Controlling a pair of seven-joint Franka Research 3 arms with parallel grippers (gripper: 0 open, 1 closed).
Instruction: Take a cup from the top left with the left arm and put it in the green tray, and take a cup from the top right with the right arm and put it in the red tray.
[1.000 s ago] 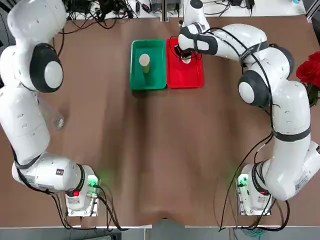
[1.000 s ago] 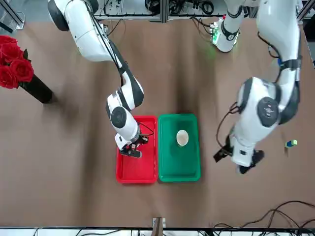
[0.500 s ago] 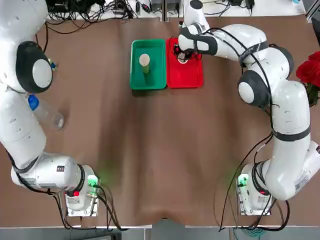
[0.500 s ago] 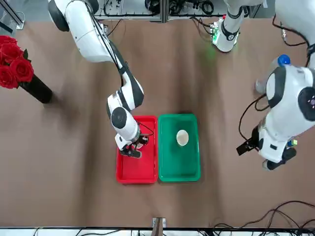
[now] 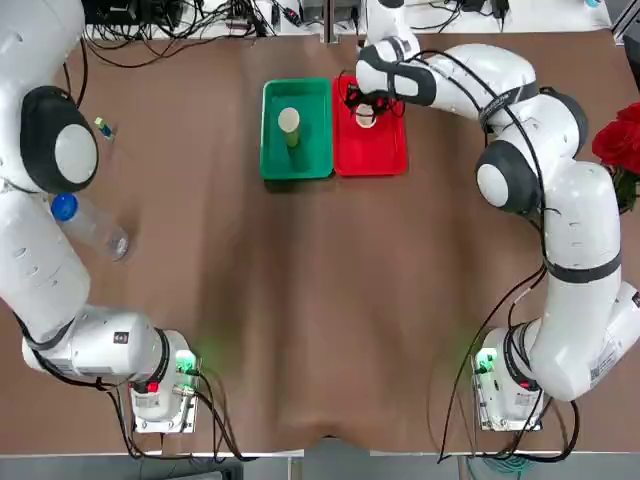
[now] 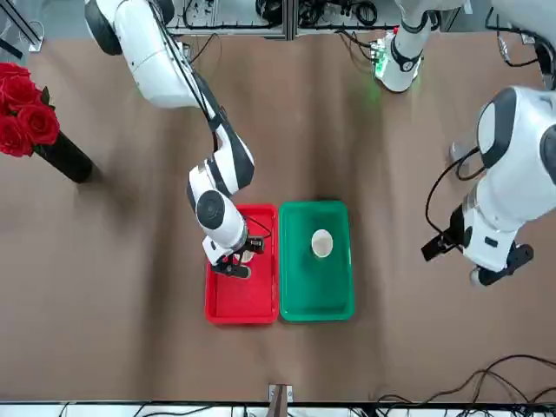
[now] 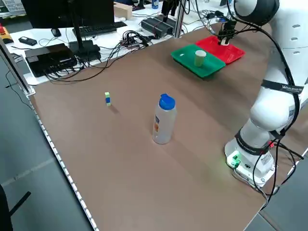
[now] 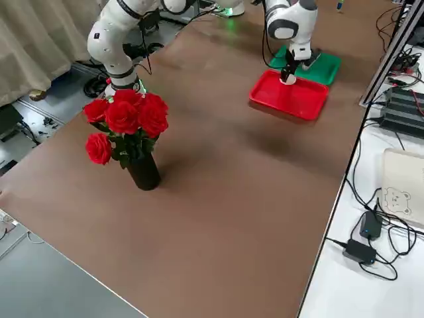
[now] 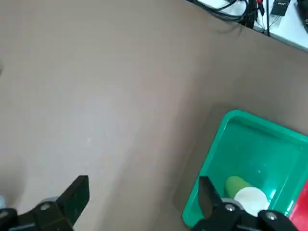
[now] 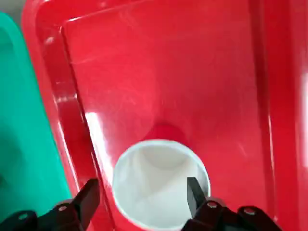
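Blue-capped bottle [image 7: 163, 119] stands near left arm's base.

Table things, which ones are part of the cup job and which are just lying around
Job:
green tray, with a cup standing in it
red tray, with a second cup standing in it
right gripper, open around that second cup
left gripper, open, off over bare table

Lying about:
bottle
roses
small block
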